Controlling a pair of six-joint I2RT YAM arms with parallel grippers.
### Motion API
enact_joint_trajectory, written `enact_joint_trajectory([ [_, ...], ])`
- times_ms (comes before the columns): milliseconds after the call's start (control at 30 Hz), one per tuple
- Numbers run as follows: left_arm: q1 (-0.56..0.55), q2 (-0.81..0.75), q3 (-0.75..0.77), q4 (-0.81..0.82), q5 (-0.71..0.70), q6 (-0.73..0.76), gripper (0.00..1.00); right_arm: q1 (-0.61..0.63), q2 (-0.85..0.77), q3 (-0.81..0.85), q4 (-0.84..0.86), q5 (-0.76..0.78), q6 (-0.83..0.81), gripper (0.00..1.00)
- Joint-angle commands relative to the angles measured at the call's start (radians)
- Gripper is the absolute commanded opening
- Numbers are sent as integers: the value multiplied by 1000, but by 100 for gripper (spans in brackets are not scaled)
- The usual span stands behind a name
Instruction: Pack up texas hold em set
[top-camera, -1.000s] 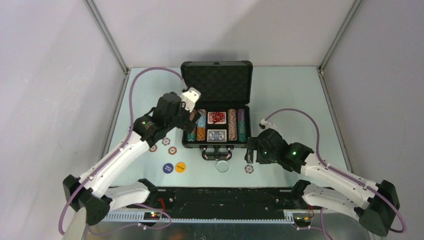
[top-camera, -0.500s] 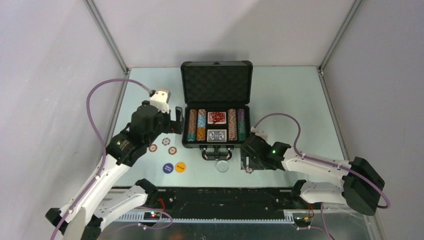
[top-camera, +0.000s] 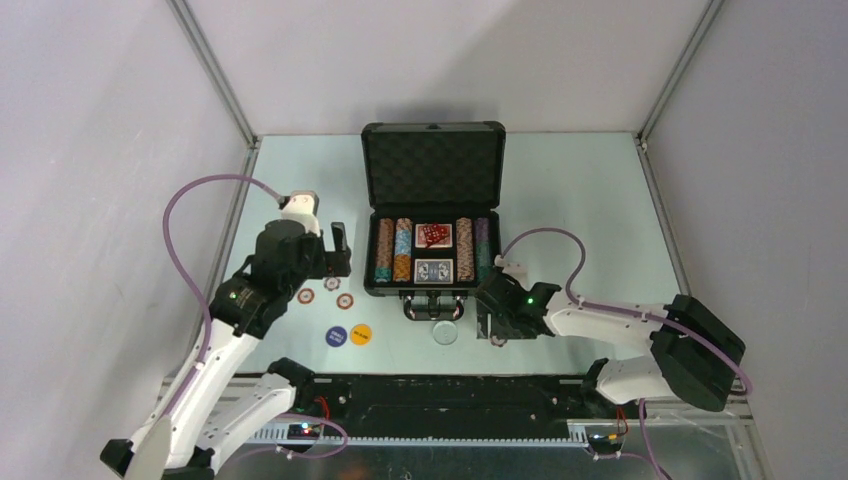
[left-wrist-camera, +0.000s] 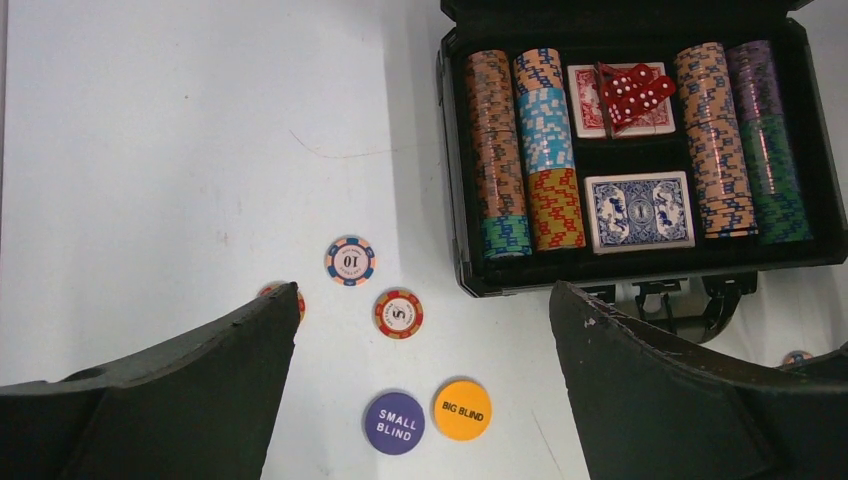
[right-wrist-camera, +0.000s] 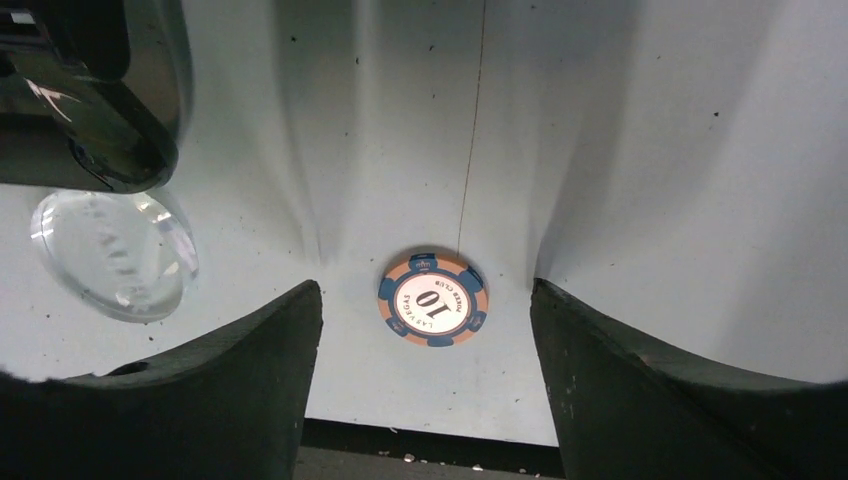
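The black case of the texas hold em set lies open, with rows of striped chips, two card decks and red dice inside. My left gripper hangs open to the left of the case, above two loose chips, a third half hidden by its finger, and the purple and orange blind buttons. My right gripper is open, low over the table in front of the case. A blue-and-orange "10" chip lies flat between its fingertips, untouched.
A clear round button lies left of the right gripper, just in front of the case handle. The table's near edge runs just in front of the "10" chip. Grey walls close off both sides and the back.
My left gripper has drawn back leftward from over the case's chip rows to beside the case. My right gripper has slid left and lowered over the "10" chip.
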Motion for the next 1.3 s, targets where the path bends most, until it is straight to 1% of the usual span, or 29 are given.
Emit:
enact_joint_trajectory([
  [0, 10, -13, 5, 13, 24, -11, 100, 10, 32, 2, -3, 49, 41, 78],
  [267, 10, 9, -3, 14, 51, -8, 100, 59, 92, 34, -93, 97, 69, 69],
  [433, 10, 21, -5, 14, 57, -7, 100, 107, 141, 77, -153, 118, 81, 62],
  [600, 11, 22, -7, 14, 64, -8, 100, 129, 174, 90, -174, 125, 102, 53],
  [767, 10, 29, -5, 14, 73, -10, 100, 139, 162, 90, -188, 132, 123, 51],
  [833, 11, 36, -4, 14, 84, -12, 100, 139, 159, 90, -192, 139, 126, 47],
  [900, 11, 43, -4, 14, 110, -11, 100, 141, 150, 91, -195, 148, 129, 45],
  [1100, 9, 67, -6, 15, 227, -28, 95, 159, 89, 91, -191, 192, 116, 41],
  [1267, -9, 93, -17, 17, 305, -50, 94, 180, 17, 91, -171, 221, 76, 41],
])
